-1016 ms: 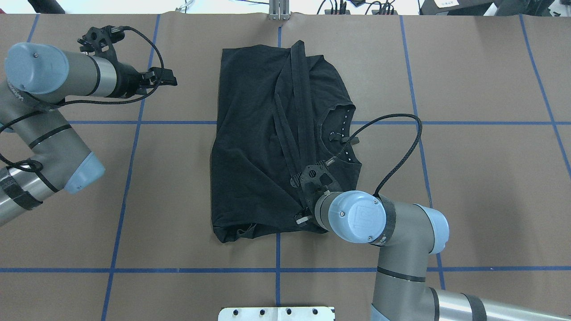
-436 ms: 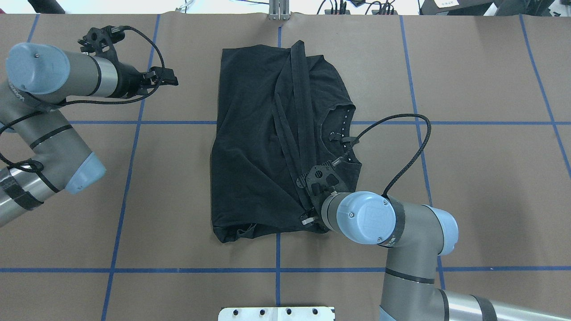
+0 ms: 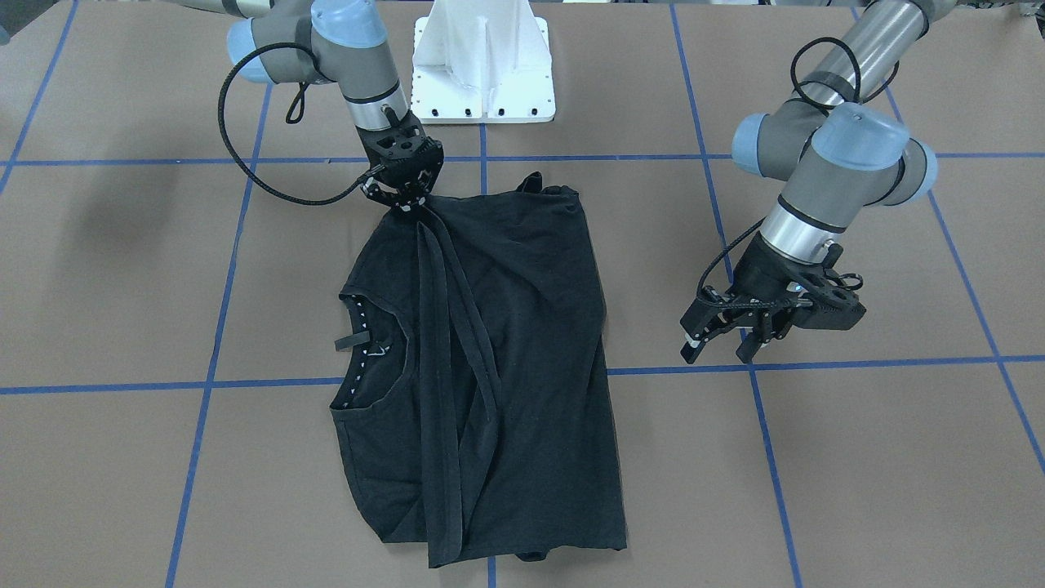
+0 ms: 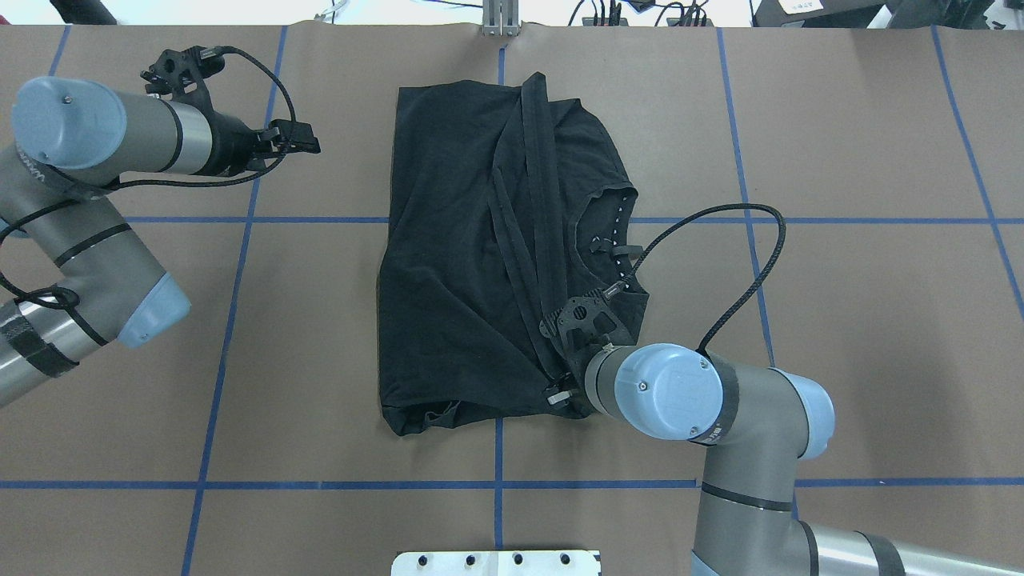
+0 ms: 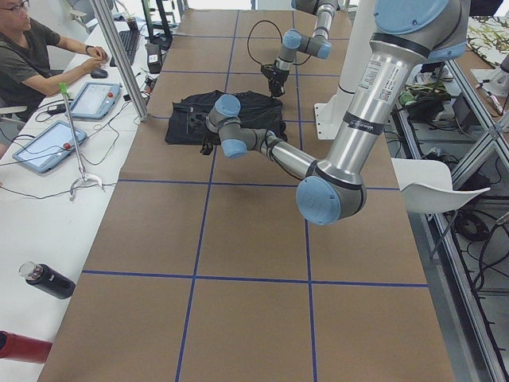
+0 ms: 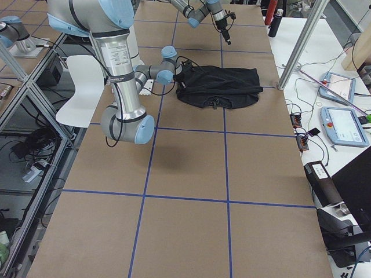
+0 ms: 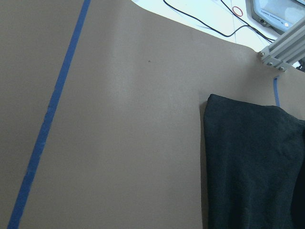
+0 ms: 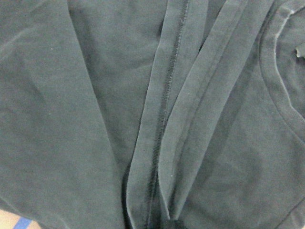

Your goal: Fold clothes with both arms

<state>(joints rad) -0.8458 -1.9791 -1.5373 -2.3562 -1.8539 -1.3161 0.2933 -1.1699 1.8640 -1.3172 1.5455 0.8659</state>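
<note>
The black T-shirt [image 4: 448, 264] lies folded lengthwise on the brown table, its collar [image 4: 612, 240] toward the right. Its graphic is hidden. Two hem strips [image 4: 532, 208] run diagonally across it and meet at my right gripper [image 4: 554, 384], which sits at the shirt's near edge and is shut on the cloth. In the front view this gripper [image 3: 408, 202] pinches the strips at the shirt's [image 3: 522, 343] top left corner. The right wrist view shows the converging hems [image 8: 162, 119]. My left gripper [image 4: 308, 146] is open and empty above bare table, left of the shirt; it also shows in the front view [image 3: 722, 341].
The white base plate [image 3: 483, 73] stands at the robot's side of the table. A metal post [image 4: 500, 20] stands at the far edge behind the shirt. Blue tape lines [image 4: 232, 264] cross the table. An operator [image 5: 32, 56] with tablets sits beyond the far edge.
My right arm's wrist and elbow have shifted to the right while the gripper stays at the shirt's near edge. The left arm and the shirt have not visibly moved.
</note>
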